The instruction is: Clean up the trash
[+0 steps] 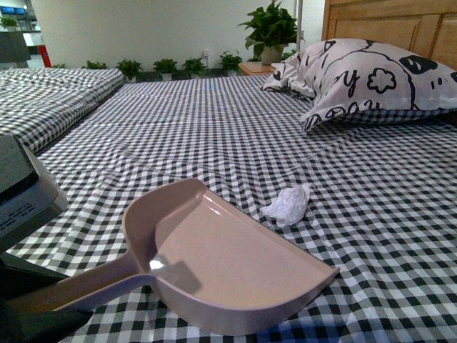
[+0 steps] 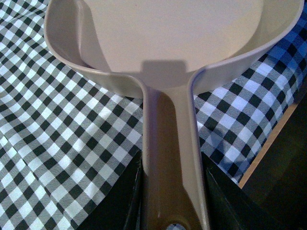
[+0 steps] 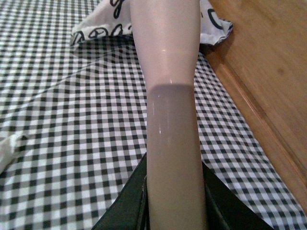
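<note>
The trash (image 1: pixel 288 204), a small crumpled white paper wad, lies on the checked bedsheet just beyond the open mouth of the pink dustpan (image 1: pixel 228 261). A white edge of the trash (image 3: pixel 8 148) also shows in the right wrist view. My left gripper (image 2: pixel 173 191) is shut on the pink dustpan (image 2: pixel 163 43) by its handle, both dark fingers pressed against it. In the front view that gripper is a dark shape at the lower left corner. My right gripper (image 3: pixel 175 196) is shut on the pink brush handle (image 3: pixel 169 86), which reaches away over the sheet. The brush head is out of view.
A black-and-white patterned pillow (image 1: pixel 364 78) leans against the wooden headboard (image 1: pixel 407 25) at the back right. The wooden bed frame (image 3: pixel 268 72) runs along one side. A grey device (image 1: pixel 21 193) sits at the left. Potted plants (image 1: pixel 271 28) line the far wall.
</note>
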